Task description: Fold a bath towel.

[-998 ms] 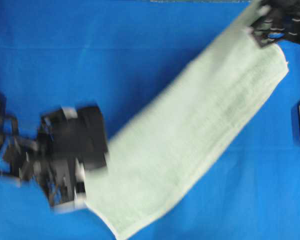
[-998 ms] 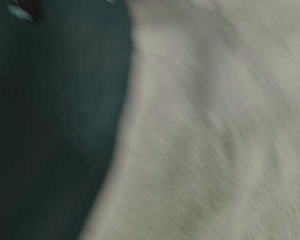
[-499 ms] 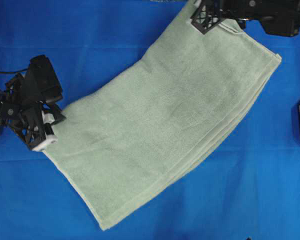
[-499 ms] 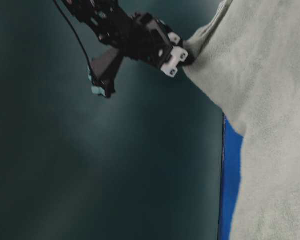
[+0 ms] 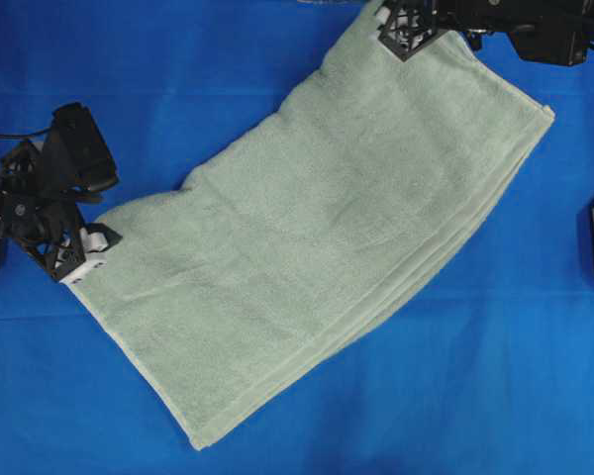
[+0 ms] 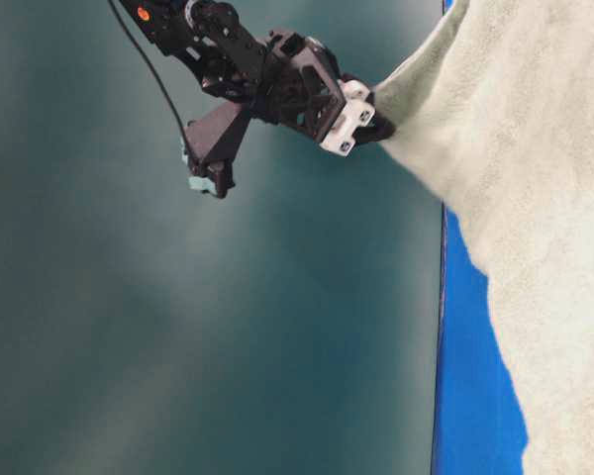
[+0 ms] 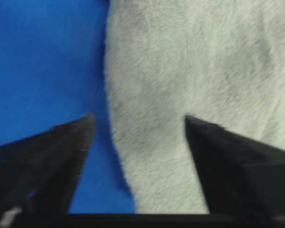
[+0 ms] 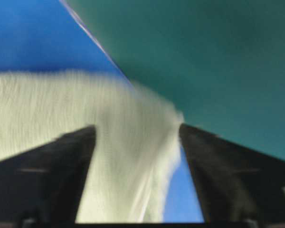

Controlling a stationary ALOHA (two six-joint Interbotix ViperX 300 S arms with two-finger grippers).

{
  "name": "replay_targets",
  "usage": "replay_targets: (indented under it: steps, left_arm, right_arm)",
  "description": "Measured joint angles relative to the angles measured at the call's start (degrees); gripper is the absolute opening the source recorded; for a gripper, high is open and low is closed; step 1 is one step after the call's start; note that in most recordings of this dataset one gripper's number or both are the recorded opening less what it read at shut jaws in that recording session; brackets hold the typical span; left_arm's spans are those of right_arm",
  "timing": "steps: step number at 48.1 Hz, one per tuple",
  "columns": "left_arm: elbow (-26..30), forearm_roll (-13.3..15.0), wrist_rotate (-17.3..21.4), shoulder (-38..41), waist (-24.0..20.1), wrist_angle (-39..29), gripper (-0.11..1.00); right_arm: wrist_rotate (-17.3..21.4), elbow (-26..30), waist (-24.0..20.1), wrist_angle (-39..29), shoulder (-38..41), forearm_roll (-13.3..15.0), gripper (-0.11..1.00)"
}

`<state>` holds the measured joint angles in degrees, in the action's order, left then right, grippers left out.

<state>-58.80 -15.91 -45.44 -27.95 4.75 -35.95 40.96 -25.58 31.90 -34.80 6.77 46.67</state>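
The right wrist view is motion-blurred, smearing the bath towel (image 8: 123, 156). The table-level view crops the towel at its right edge

Even, bright light falls from above in the overhead view, sharp across the frame, with only faint soft shadows along the lower hems of the bath towel (image 5: 327, 257). The table-level view is sharp on the arm, but its teal background is a smooth, mottled haze. The left wrist view is slightly soft, its dark jaws defocused. The right wrist view is streaked with motion blur across the terry pile.
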Motion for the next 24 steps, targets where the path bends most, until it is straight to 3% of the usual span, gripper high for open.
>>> replay_targets:
  steps: [5, 11, 18, 24]
  left_arm:
    - [-0.44, 0.09, -0.09, -1.67, -0.09, -2.37, 0.86]
    - [-0.97, 0.0, -0.09, -4.13, -0.18, -3.43, 0.85]
    - [-1.32, -0.09, -0.09, -6.59, -0.7, -3.52, 0.85]
    - [-1.67, -0.09, -0.09, -7.47, -0.79, -3.6, 0.85]
  right_arm:
    - [-0.88, -1.58, 0.09, -5.89, -2.29, -2.46, 0.6]
    - [-4.39, -5.01, 0.26, -10.37, -6.59, -8.26, 0.62]
    - [-9.67, -9.05, 0.18, -10.37, -11.51, -15.64, 0.62]
    - [-12.39, -11.51, 0.09, -9.14, -13.62, -19.25, 0.63]
